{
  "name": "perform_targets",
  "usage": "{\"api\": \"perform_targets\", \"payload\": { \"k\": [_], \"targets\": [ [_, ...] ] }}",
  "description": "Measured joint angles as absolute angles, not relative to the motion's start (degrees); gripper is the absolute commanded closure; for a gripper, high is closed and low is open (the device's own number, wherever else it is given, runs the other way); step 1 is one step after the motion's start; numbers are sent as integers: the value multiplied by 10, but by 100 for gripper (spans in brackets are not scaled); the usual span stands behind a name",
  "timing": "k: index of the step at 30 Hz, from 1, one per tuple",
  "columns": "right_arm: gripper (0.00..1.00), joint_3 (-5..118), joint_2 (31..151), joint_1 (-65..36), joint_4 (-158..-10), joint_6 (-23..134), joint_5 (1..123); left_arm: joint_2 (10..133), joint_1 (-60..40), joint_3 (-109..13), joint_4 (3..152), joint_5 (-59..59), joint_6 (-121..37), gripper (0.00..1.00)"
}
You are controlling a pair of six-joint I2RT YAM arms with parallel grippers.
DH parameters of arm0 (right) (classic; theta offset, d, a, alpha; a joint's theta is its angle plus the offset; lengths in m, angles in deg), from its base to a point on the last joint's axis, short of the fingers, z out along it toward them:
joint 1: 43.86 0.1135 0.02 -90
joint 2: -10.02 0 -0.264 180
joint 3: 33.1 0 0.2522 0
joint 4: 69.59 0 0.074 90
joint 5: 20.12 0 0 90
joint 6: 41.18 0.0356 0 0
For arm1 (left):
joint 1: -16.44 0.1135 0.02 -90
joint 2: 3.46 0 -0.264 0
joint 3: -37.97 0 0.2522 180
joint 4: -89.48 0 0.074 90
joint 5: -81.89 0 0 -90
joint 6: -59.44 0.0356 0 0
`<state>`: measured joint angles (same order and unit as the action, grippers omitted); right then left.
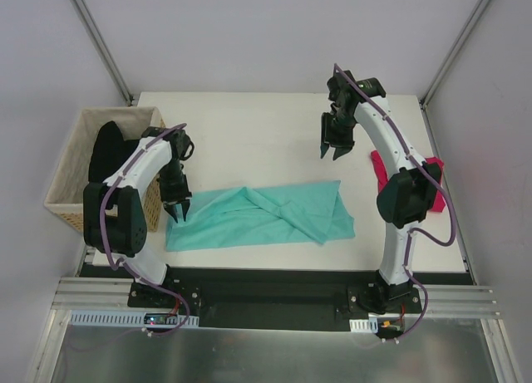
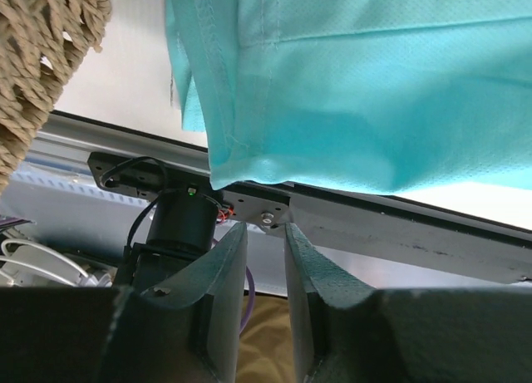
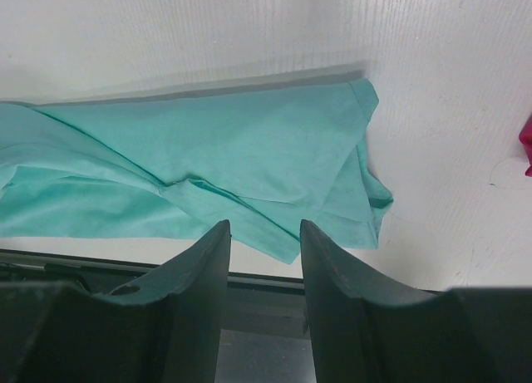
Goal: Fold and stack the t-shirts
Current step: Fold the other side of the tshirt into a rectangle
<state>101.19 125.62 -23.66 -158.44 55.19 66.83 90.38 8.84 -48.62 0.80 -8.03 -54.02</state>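
A teal t-shirt (image 1: 262,217) lies spread and partly folded across the near half of the table, with creases near its middle. My left gripper (image 1: 176,210) stands at the shirt's left edge. In the left wrist view its jaws (image 2: 264,229) are a little apart with nothing between them, and the teal hem (image 2: 332,84) lies just beyond the tips. My right gripper (image 1: 331,150) hangs open above the table behind the shirt's right end, empty (image 3: 264,229), looking down on the teal cloth (image 3: 208,167). A magenta t-shirt (image 1: 381,169) lies at the right, partly hidden by the right arm. A black t-shirt (image 1: 108,150) sits in the basket.
The tan woven basket (image 1: 71,196) stands off the table's left edge, close to the left arm; its weave (image 2: 41,51) shows in the left wrist view. A black rail (image 1: 266,283) runs along the near edge. The magenta cloth's edge (image 3: 526,142) shows at far right.
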Motion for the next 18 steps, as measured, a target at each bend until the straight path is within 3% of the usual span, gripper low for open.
{"api": "perform_targets", "payload": {
  "k": [9,18],
  "targets": [
    [58,1012,1262,-239,-1584,553,659,889,77,-476,3,-66,-554,81],
    [58,996,1276,-235,-1565,546,649,912,71,-594,5,-49,-557,78]
  ]
}}
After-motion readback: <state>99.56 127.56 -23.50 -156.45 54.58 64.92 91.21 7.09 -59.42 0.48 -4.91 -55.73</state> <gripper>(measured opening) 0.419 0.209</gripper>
